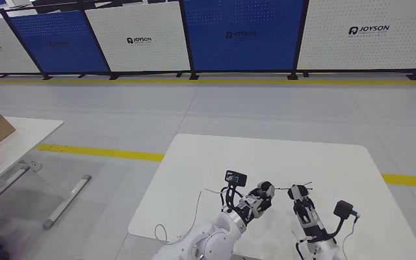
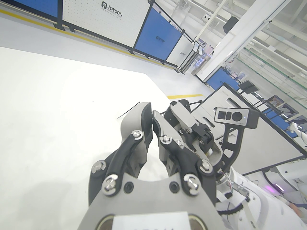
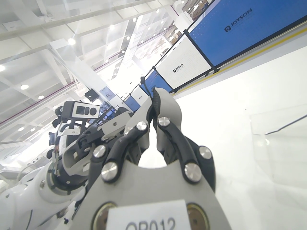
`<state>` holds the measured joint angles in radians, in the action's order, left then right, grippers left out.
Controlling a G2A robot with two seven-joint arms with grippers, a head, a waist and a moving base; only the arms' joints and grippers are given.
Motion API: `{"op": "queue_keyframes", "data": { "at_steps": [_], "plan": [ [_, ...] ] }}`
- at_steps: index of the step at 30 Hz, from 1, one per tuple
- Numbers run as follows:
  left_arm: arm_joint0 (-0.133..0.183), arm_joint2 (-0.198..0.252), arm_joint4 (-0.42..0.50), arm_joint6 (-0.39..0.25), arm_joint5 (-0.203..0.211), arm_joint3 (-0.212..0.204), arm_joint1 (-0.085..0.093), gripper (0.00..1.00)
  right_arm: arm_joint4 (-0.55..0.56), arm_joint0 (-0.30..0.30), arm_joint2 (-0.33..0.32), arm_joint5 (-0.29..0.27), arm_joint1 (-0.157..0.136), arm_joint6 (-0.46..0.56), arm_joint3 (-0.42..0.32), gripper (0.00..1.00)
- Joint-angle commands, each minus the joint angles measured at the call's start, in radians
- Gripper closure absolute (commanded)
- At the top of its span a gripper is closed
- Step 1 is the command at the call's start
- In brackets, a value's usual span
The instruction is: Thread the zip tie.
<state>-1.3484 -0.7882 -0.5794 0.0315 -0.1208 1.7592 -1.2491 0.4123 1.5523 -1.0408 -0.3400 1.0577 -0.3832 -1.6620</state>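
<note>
– while the left pincer (image 2: 151, 112) and right pincer (image 3: 154, 96) face tip to tip above the worktop (image 1: 214, 162), where is the zip tie (image 3: 144, 86)?
– held by both, it seems: the right clamps the head end, the left pinches the strap. its tail juts sideways, near the head but not aimed at it.

Top camera overhead; wrist cameras close; all share table (image 1: 273, 162)

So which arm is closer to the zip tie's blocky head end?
Right. The right gripper pinches the zip tie just below its head; the left gripper pinches the strap, across a small gap.
</note>
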Motion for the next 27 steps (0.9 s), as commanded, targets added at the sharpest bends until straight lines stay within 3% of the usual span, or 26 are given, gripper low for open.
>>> {"op": "queue_keyframes", "data": {
  "at_steps": [1,27],
  "plan": [
    [0.000,0.000,0.000,0.000,0.000,0.000,0.000,1.00,-0.004,0.003,-0.003,0.000,-0.002,-0.008,-0.003,1.00],
    [0.000,0.000,0.000,0.000,0.000,0.000,0.000,1.00,-0.003,-0.023,0.027,0.000,-0.015,-0.004,0.009,1.00]
  ]
}}
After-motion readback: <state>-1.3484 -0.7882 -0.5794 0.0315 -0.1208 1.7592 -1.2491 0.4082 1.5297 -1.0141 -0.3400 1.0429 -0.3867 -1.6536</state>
